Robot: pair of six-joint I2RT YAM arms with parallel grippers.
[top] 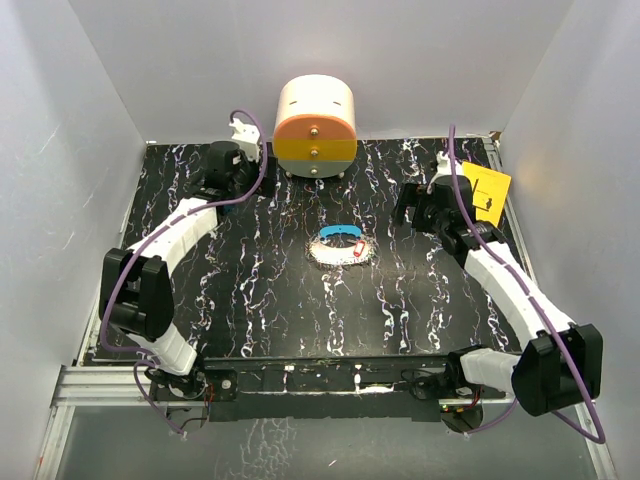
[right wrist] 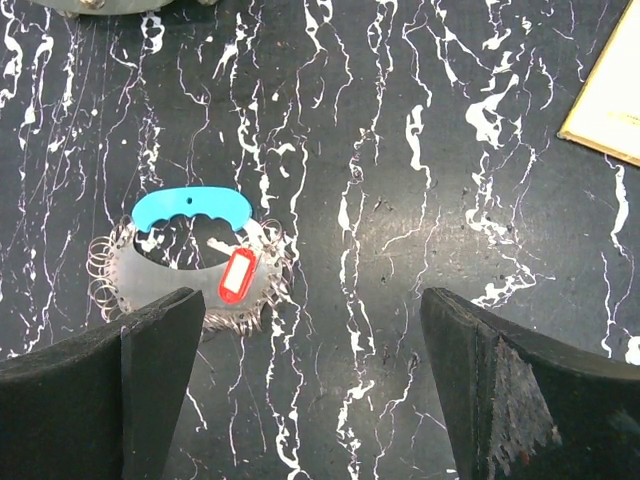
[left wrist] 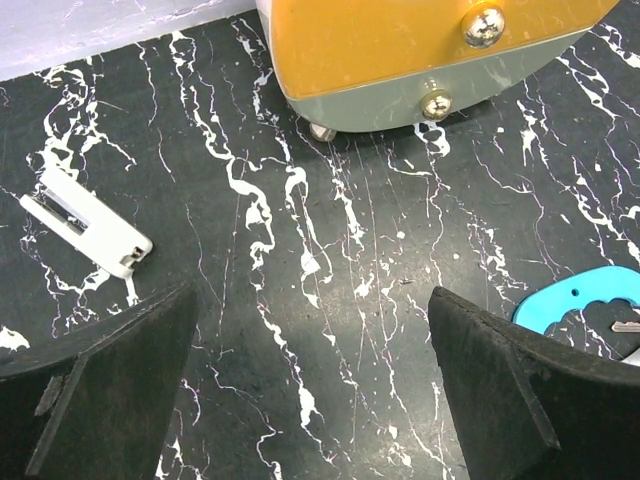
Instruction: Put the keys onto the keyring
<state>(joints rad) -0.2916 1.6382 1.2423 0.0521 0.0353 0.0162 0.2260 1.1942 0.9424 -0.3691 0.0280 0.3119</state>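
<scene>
Plainly, the left end effector [left wrist: 312,320] and the right end effector [right wrist: 312,315] both stand released, grasping nothing. The keyring [top: 338,234] lies flat in the middle of the worktop [top: 250,300], nearer the right one, with the red key [right wrist: 238,275] resting inside its oval; whether threaded cannot be told. It looks light and thin: the scalloped blue band [right wrist: 192,208] seems the stiffest hold, while the ribbed coil [right wrist: 105,265] likely flexes and slips.
</scene>
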